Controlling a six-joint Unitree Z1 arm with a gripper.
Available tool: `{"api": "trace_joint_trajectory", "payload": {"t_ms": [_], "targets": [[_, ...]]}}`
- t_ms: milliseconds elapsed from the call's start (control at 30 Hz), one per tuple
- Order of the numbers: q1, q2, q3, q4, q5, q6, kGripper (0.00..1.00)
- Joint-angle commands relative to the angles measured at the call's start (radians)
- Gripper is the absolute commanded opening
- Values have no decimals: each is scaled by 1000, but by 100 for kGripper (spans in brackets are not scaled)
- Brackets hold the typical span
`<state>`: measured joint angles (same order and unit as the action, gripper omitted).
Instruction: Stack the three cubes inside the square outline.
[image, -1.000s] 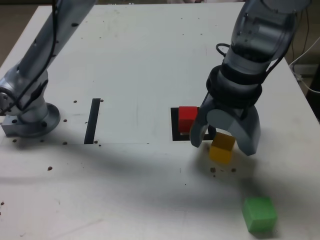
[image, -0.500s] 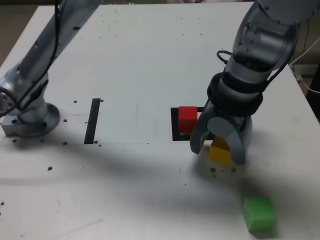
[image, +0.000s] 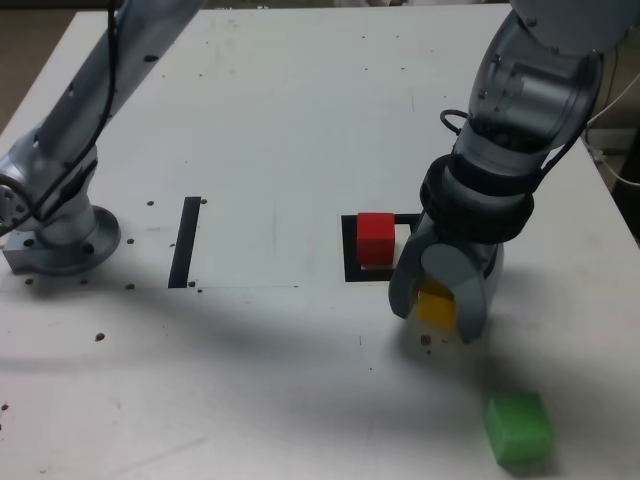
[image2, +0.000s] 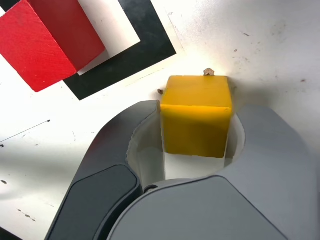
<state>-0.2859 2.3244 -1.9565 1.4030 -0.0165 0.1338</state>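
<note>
Item one, the square outline (image: 350, 250), a black tape frame with a white centre, is lying near the middle of the white table (image: 290, 120); I am seeing the red cube (image: 376, 238) sitting inside it, toward its far left part in the exterior view, with white floor showing beside it. Item two, the yellow cube (image: 436, 303), is resting outside the frame, just past its near right corner in the exterior view, and I am watching the gripper (image: 437, 312) closing narrowly around it, its two grey jaws pressing the cube's opposite sides, as the wrist view (image2: 197, 116) is confirming. Item three, the green cube (image: 519, 427), is lying alone at the near right of the exterior view, well apart from the others. Item four, a straight black tape strip (image: 185, 241), is running near to far at the left. The arm's base (image: 55, 235) is standing at the far left edge. Small dark specks are dotting the tabletop, and white cables (image: 612, 115) are hanging beyond the table's right edge.
</note>
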Motion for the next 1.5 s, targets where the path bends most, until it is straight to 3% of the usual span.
{"api": "trace_joint_trajectory", "payload": {"t_ms": [0,233,533,700,867,1067,1267,1467], "targets": [[-2,1,1,-2,-1,-2,30],[-2,-14,2,6,10,-5,30],[1,-129,-6,86,84,-58,30],[20,-191,3,129,102,-122,30],[53,-232,35,154,90,-210,30],[91,-238,61,147,50,-267,30],[129,-234,90,124,18,-284,30],[162,-236,125,105,9,-270,30]]}}
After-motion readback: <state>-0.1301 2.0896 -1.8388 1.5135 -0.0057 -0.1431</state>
